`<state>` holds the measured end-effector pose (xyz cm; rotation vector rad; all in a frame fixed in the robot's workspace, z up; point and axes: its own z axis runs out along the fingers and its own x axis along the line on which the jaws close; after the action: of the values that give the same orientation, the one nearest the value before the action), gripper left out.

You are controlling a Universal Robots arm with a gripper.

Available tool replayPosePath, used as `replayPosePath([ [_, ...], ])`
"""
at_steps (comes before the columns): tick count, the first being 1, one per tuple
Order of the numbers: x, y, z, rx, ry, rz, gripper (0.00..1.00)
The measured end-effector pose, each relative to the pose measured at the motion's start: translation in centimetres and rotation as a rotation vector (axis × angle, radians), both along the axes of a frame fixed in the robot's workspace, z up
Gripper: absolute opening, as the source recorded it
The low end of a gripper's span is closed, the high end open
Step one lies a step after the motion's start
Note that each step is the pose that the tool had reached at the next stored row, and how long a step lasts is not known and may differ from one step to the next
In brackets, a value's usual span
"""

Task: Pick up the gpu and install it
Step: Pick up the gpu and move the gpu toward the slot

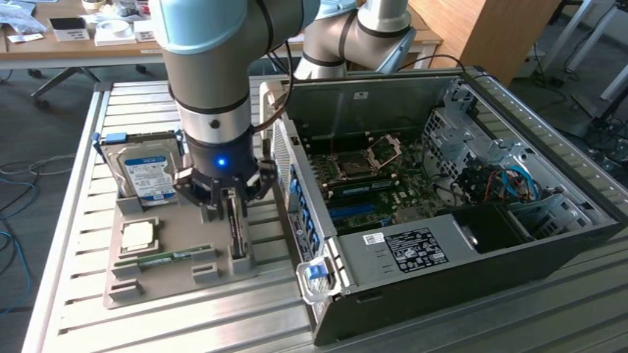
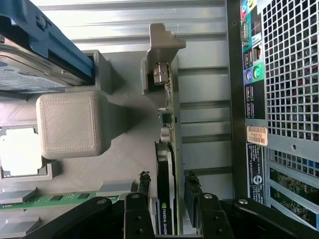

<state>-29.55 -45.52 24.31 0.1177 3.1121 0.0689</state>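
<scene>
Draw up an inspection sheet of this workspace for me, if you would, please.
Surface: slatted metal table carrying a grey fixture tray.
Job's things: gpu standing on edge in its tray slot; open computer case beside the tray.
Clutter: hard drive, processor and memory stick in the tray.
Grippers: gripper open, fingers straddling the gpu with gaps either side.
Cables: blue cables inside the case; more on the floor.
Surroundings: cluttered desk behind.

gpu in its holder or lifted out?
In. The gpu stands on edge in the grey holder; the open gripper straddles it, gaps showing either side.
</scene>
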Motion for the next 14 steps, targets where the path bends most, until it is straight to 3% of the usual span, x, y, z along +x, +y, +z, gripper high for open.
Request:
replayPosePath([
  [14,-0.02,0.00,-0.33,-0.0001,0.0000,0.000,0.42],
])
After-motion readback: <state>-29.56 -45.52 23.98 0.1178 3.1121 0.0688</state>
